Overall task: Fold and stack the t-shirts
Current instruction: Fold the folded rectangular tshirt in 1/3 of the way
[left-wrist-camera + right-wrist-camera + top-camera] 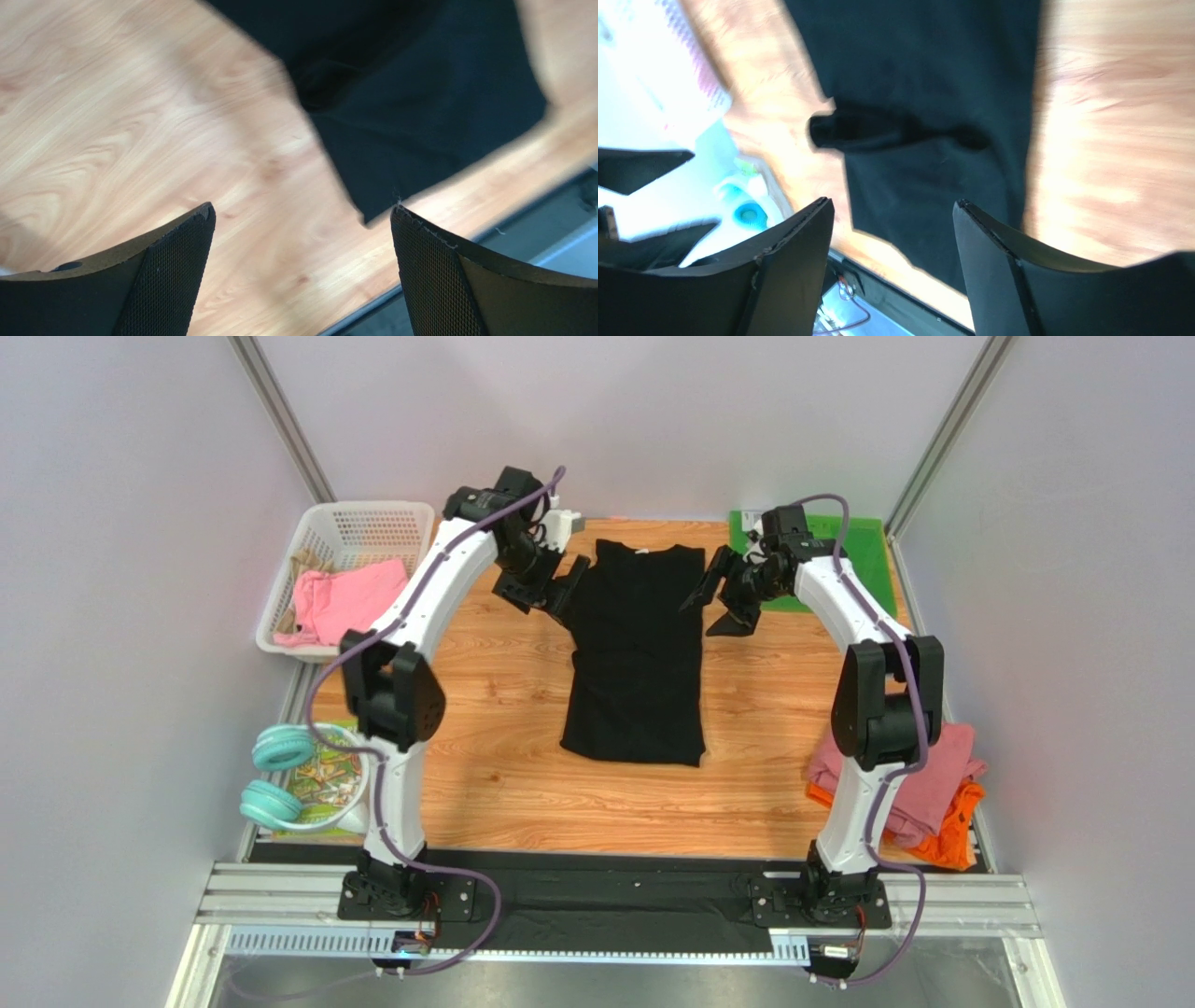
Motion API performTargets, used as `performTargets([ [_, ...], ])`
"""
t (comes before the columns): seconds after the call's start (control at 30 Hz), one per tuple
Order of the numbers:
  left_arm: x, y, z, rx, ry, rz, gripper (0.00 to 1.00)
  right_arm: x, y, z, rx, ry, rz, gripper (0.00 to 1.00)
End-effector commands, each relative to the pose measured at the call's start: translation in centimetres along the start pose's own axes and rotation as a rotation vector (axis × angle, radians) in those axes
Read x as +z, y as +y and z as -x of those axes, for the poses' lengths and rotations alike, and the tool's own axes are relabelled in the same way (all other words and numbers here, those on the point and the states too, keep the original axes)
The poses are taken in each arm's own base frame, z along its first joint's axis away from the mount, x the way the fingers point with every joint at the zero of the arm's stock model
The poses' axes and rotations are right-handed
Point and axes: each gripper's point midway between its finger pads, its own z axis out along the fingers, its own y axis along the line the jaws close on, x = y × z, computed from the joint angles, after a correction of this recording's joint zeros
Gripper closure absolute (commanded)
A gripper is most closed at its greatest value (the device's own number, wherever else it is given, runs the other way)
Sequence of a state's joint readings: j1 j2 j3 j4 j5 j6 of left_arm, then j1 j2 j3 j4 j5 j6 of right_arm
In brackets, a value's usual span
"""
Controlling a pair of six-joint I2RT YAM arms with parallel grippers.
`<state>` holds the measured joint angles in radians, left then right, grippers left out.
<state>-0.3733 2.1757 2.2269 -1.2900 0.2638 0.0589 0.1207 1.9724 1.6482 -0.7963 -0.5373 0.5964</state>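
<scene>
Both left fingers (168, 280) and right fingers (1008, 280) stand spread apart, empty, near the black t-shirt (634, 651) lying on the wooden desk (491, 770); pale walls (126, 546) around.

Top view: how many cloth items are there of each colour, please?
Black: 1, black shirt, laid flat.
Pink: 2, pink cloth in the basket, pink shirt in the right pile.
Orange: 1, orange shirt under that pink shirt.
Total: 4

A plain black t-shirt (634, 651) is seen at centre on a light wood-grain table (491, 770). A pink shirt (337, 599) is shown in a white lattice basket (368, 521), upper left. A green mat (877, 567) is shown upper right, and a dusty-pink shirt (940, 763) over an orange shirt (951, 843) lower right.
</scene>
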Motion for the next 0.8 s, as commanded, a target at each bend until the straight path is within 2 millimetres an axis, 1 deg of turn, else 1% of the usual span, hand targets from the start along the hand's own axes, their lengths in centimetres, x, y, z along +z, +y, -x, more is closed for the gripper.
performTargets([
  [0.0,-5.6,-9.3,-3.2,0.145,-0.068,-0.331,0.0,-2.0,5.3,-5.2,-0.153,0.087,0.128,0.34],
  [0.03,-7.2,-11.0,-3.9,0.232,-0.117,-0.369,0.0,-1.1,6.1,-6.9,-0.182,0.132,0.134,0.34],
  [0.07,-5.4,-11.7,-5.3,0.261,-0.119,-0.409,0.0,-0.5,6.2,-7.6,-0.184,0.161,0.135,0.34],
  [0.1,-5.2,-13.0,-6.1,0.311,-0.143,-0.431,0.0,0.1,6.6,-8.2,-0.178,0.187,0.158,0.35],
  [0.13,-6.3,-14.1,-6.5,0.354,-0.204,-0.452,0.0,1.8,6.1,-9.1,-0.161,0.234,0.151,0.36],
  [0.17,-5.0,-14.2,-6.9,0.368,-0.231,-0.457,0.0,2.6,6.1,-9.4,-0.155,0.259,0.161,0.38],
  [0.2,-4.8,-14.8,-7.1,0.377,-0.243,-0.466,0.0,3.2,6.5,-9.9,-0.143,0.298,0.186,0.4],
  [0.23,-4.7,-15.2,-7.1,0.373,-0.25,-0.493,0.0,4.7,6.4,-10.5,-0.136,0.336,0.186,0.41],
  [0.27,-4.0,-15.4,-7.1,0.356,-0.25,-0.508,0.0,5.4,6.4,-10.8,-0.134,0.355,0.185,0.43],
  [0.3,-3.5,-15.6,-7.1,0.347,-0.242,-0.527,0.0,6.1,6.4,-10.9,-0.126,0.371,0.179,0.47],
  [0.33,-2.2,-15.8,-7.4,0.332,-0.207,-0.56,0.0,7.5,6.1,-11.3,-0.119,0.397,0.168,0.5],
  [0.37,-1.3,-15.7,-7.5,0.327,-0.187,-0.558,0.0,8.1,6.0,-11.4,-0.115,0.409,0.166,0.54],
  [0.4,-0.4,-15.6,-7.7,0.321,-0.167,-0.555,0.0,8.5,5.9,-11.6,-0.109,0.421,0.164,0.6],
  [0.43,1.2,-15.3,-7.5,0.313,-0.155,-0.551,0.0,9.3,5.4,-11.9,-0.1,0.436,0.152,0.63],
  [0.5,2.9,-14.7,-7.6,0.301,-0.139,-0.54,0.0,9.9,5.0,-12.0,-0.089,0.452,0.15,0.69],
  [0.53,4.5,-14.3,-7.7,0.29,-0.113,-0.529,0.0,10.4,4.5,-12.2,-0.085,0.46,0.14,0.69],
  [0.57,4.9,-14.1,-7.2,0.282,-0.107,-0.518,0.0,10.7,4.3,-12.2,-0.085,0.461,0.13,0.69],
  [0.6,6.9,-13.5,-7.6,0.259,-0.055,-0.511,0.0,10.9,3.9,-12.0,-0.085,0.457,0.118,0.7],
  [0.63,7.4,-13.3,-8.5,0.234,0.008,-0.51,0.0,11.4,3.4,-11.9,-0.081,0.458,0.106,0.7],
  [0.67,7.8,-13.2,-8.1,0.229,0.024,-0.509,0.01,11.6,2.9,-11.8,-0.077,0.461,0.091,0.71],
  [0.7,8.4,-13.0,-8.6,0.221,0.056,-0.511,0.02,11.8,3.0,-11.1,-0.081,0.446,0.092,0.71],
  [0.73,9.5,-12.5,-9.6,0.207,0.112,-0.504,0.02,12.3,2.4,-10.8,-0.066,0.45,0.083,0.71],
  [0.77,10.0,-12.1,-9.9,0.203,0.131,-0.489,0.03,12.5,2.3,-10.2,-0.065,0.444,0.086,0.71],
])
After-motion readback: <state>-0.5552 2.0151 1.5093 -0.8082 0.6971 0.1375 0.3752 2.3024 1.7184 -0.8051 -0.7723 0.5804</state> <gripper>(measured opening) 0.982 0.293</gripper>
